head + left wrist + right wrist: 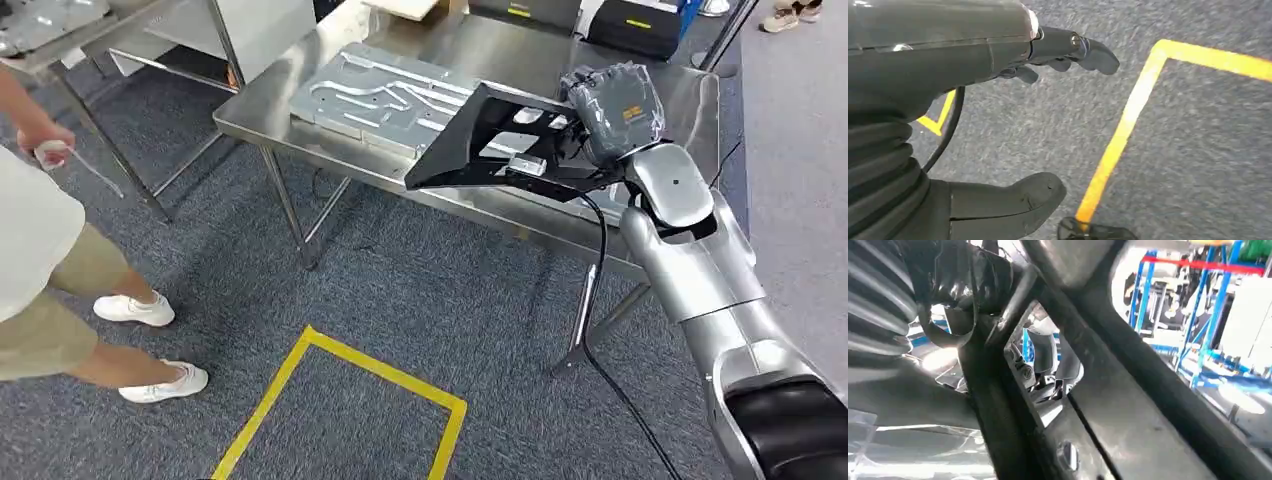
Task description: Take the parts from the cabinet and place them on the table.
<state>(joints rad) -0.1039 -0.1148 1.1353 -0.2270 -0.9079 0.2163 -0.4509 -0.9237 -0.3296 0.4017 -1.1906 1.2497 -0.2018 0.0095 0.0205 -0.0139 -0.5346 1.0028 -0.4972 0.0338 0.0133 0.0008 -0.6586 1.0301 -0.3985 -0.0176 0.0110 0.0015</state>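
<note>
One black part held over the steel table

Seen from the head view: steel table (300, 118) at the far side of grey carpet, carrying a flat grey metal plate (380, 92) with raised strips. Above the table's near edge, held off the surface and tilted, a black frame-shaped part (480, 140) with open cut-outs, reaching out over the plate's near corner. Gripped at its right end by the right hand (575, 140), set just beyond a grey wrapped wrist cover (615, 105) on the silver right arm (700, 260); fingers mostly hidden behind the part, so how tightly curled cannot be told. Seen from the right wrist view: black bars of the part (1128, 390) crossing close to the lens, dark fingers (983, 275) wrapped against one bar.

Hanging over the carpet in the left wrist view: left hand (1013, 125), fingers (1088, 50) and thumb (1013, 202) apart, holding nothing, touching nothing. Beneath it, yellow floor tape (1123, 135).

Standing at the left edge of the head view: a person (40, 260) in white shoes.
</note>
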